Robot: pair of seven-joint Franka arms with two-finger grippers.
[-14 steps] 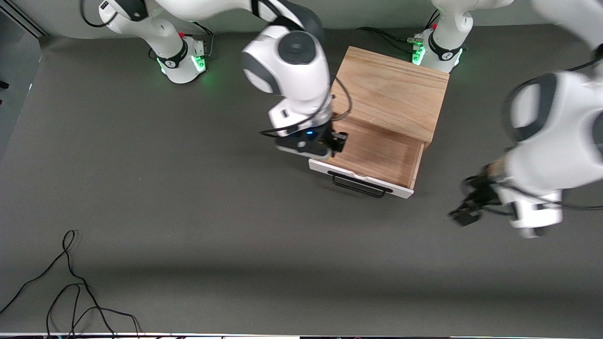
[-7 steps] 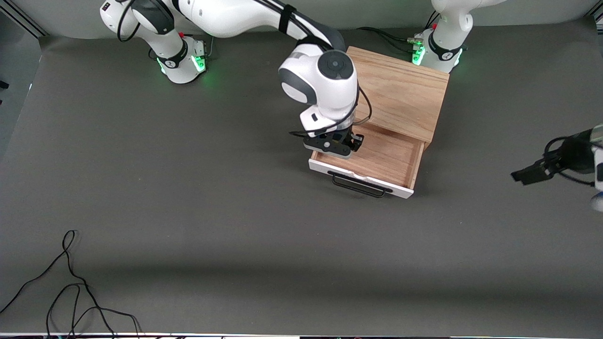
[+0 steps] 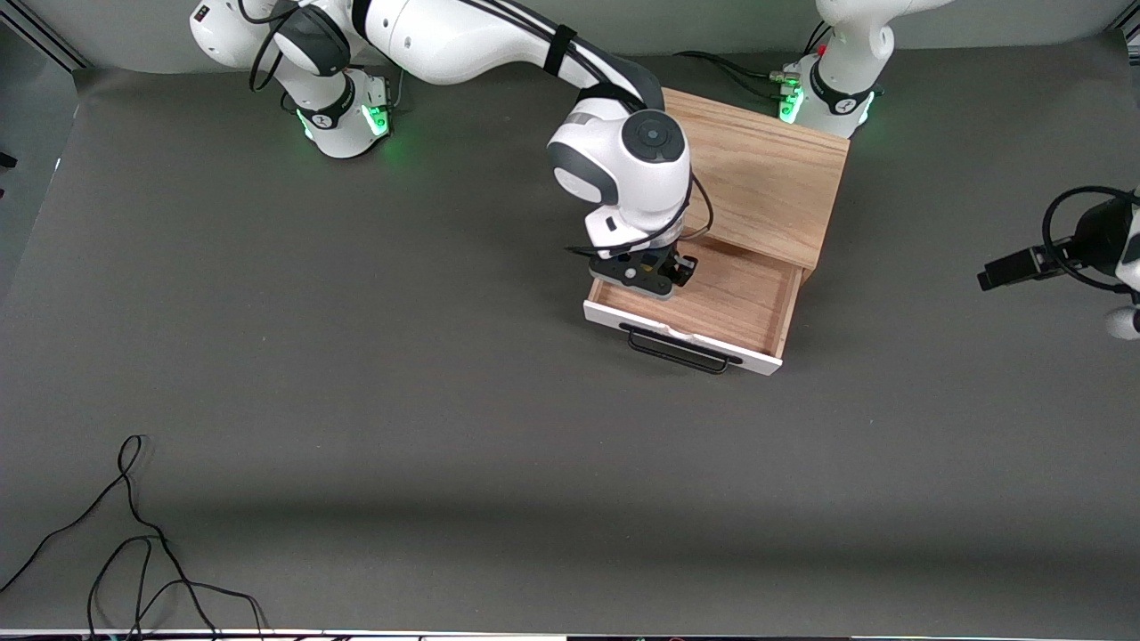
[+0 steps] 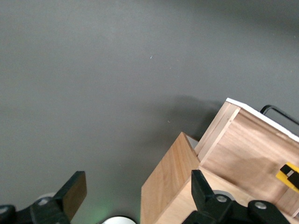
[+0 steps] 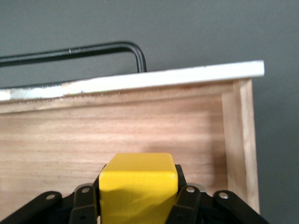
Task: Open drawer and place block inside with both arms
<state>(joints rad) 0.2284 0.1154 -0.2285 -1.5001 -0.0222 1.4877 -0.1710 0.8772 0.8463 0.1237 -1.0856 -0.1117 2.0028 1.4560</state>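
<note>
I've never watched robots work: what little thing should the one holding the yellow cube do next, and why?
Probably lower slightly and open its fingers: the right gripper holds the yellow cube over the open drawer, inside its walls. The left gripper waits aside, open.

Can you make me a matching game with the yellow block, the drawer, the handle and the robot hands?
Things:
1. block
2. drawer
3. handle
4. left gripper

States or places:
A. pulled open out of the wooden box
B. open and holding nothing, over bare table toward the left arm's end
C. black bar on the white front panel
D. yellow, held in the right gripper over the drawer

Pairs: 1-D, 2-A, 3-C, 4-B
</note>
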